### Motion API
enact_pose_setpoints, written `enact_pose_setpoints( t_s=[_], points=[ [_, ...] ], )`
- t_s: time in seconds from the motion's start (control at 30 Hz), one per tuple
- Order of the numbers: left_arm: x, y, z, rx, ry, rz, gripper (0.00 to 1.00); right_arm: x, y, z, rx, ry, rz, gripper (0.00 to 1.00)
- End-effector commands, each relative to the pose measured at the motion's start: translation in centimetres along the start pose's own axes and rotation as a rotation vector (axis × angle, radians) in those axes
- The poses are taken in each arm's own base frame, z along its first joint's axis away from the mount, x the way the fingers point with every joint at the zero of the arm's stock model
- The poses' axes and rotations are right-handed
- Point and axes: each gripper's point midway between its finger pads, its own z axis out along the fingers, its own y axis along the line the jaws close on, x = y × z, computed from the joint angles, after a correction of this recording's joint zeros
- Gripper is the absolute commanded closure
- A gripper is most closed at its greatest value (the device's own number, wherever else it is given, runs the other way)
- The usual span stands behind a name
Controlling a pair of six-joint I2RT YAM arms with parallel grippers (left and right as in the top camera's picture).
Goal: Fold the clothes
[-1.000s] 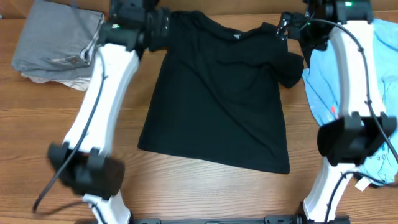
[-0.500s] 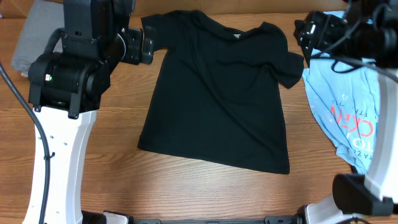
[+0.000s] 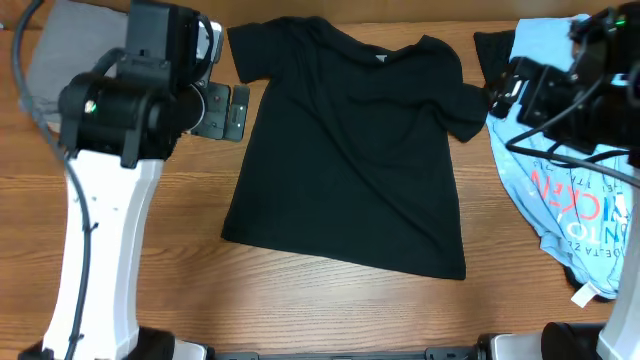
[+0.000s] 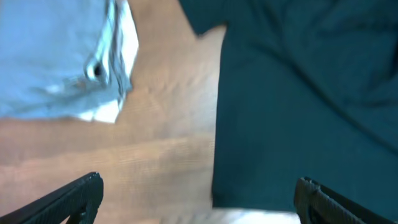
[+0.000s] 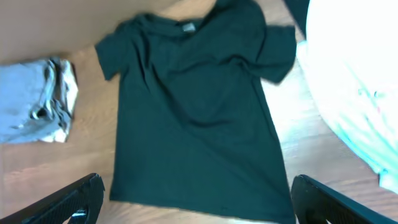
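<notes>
**Asker:** On the table (image 3: 330, 310), where is the black T-shirt (image 3: 350, 150) lying?

**Me:** In the middle, spread flat and face up. Its collar points to the far edge and its hem toward my bases. A small white label (image 3: 381, 58) shows inside the neck. The sleeve on my right side is rumpled and partly turned in on itself. The sleeve on my left lies flat.

**Asker:** And your grippers?

**Me:** Both are released. My left gripper (image 4: 198, 180) has its fingers spread wide with nothing between them. It hovers over bare wood just beside the shirt's left edge, below the sleeve. My right gripper (image 5: 198, 180) is spread just as wide and is also empty. It is raised high enough that its camera takes in the whole shirt. Seen from overhead, it sits near the rumpled sleeve, between the black shirt and the light blue tee (image 3: 570, 190).

**Asker:** What does that tee look like?

**Me:** It lies loose and wrinkled at my right, red lettering up, just beside the black shirt. My right arm covers part of it.

**Asker:** Anything else on the table?

**Me:** Grey and beige folded garments (image 5: 34, 102) are stacked at the far left corner, apart from the shirt. A dark patch (image 3: 492, 48) lies at the far edge by the tee. It may be fabric, but I can't make it out.
</notes>
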Motion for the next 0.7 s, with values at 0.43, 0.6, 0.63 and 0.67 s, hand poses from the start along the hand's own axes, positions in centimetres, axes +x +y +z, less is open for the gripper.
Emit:
enact_pose_setpoints(
  t_s=[0.43,0.6,0.63,0.67],
  points=[
    [8.3,-2.3,16.8,0.083,0.522,-0.008,0.08,3.2,-0.6,10.3,0.023,0.167,-0.038,0.0],
    [11.4,-3.2,19.2,0.122,0.611,0.014,0.14,3.5,-0.8,11.8,0.019,0.175,-0.036,0.0],
    [12.6,-3.4,20.0,0.126,0.633,0.015,0.17,3.6,-0.6,12.4,-0.002,0.179,-0.035,0.0],
    [13.1,-3.6,20.3,0.129,0.642,0.014,0.18,3.7,-0.5,12.7,-0.011,0.183,-0.034,0.0]
  ],
)
